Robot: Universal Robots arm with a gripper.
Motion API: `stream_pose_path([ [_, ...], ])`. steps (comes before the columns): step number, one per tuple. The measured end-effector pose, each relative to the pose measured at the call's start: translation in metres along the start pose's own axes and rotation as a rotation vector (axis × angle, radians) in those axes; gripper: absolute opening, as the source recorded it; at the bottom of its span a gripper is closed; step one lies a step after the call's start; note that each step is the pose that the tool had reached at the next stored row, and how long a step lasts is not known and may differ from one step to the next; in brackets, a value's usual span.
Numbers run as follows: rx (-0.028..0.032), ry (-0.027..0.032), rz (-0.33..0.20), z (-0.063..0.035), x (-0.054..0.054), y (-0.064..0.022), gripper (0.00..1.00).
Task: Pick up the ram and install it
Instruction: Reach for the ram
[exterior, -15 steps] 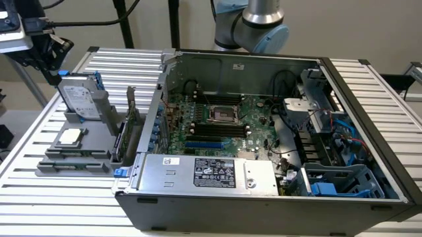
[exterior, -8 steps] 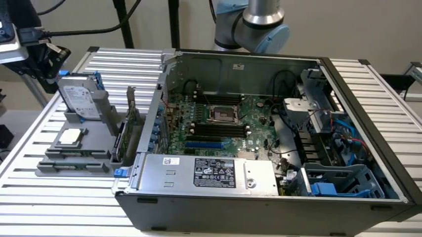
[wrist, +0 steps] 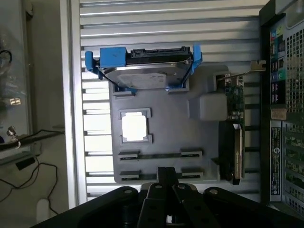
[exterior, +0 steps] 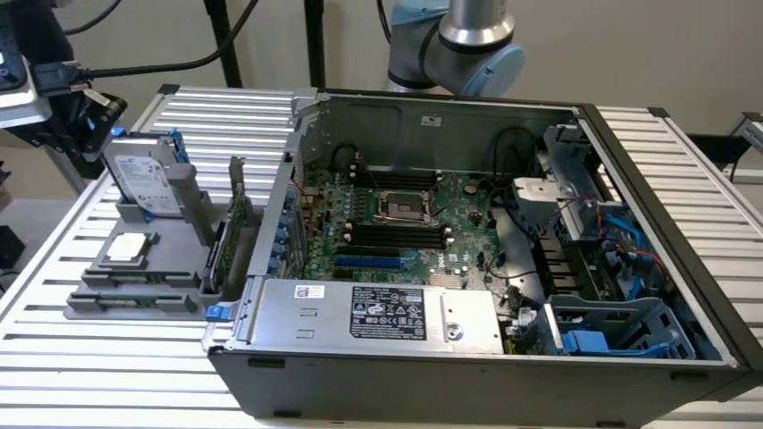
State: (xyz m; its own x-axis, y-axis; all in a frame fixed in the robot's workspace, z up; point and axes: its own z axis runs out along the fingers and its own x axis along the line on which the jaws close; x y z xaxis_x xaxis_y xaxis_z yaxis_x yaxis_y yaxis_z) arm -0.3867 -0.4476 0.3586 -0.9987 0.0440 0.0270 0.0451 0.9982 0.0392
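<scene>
Two ram sticks lie edge-up in the slots of a grey holder (wrist: 166, 123): one ram (wrist: 160, 155) and a second (wrist: 160, 174) beside it. In the exterior view the ram (exterior: 131, 300) sits at the holder's near end, left of the open computer case (exterior: 477, 375). My gripper (wrist: 166, 175) hangs high above the holder, shut and holding nothing, its tip over the nearer stick. From the exterior camera, the gripper (exterior: 81, 134) is at the far left, above the holder's far end. Black memory slots (exterior: 394, 234) lie on the motherboard beside the processor socket (exterior: 399, 207).
The holder also carries a hard drive in a blue frame (wrist: 147, 71), a square silver processor chip (wrist: 134, 128) and an upright expansion card (wrist: 235, 99). Inside the case are a power supply (exterior: 381, 313), cables (exterior: 626, 241) and drive bays. Everything rests on a slatted metal table (exterior: 107, 375).
</scene>
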Motion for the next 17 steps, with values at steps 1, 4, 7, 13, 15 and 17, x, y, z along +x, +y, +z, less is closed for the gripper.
stream_pose_path([
  [1, 0.0005, 0.0, -0.002, 0.0007, 0.0, -0.0014, 0.11],
  [4, 0.0019, 0.0001, -0.006, 0.0025, 0.0, -0.0058, 0.11],
  [7, 0.0033, 0.0, -0.011, 0.0044, -0.001, -0.0098, 0.11],
  [13, 0.007, -0.0012, -0.023, 0.0089, -0.001, -0.0165, 0.11],
  [15, 0.0093, -0.0016, -0.027, 0.0102, -0.002, -0.0178, 0.11],
  [17, 0.0123, -0.0027, -0.032, 0.011, -0.002, -0.0184, 0.11],
])
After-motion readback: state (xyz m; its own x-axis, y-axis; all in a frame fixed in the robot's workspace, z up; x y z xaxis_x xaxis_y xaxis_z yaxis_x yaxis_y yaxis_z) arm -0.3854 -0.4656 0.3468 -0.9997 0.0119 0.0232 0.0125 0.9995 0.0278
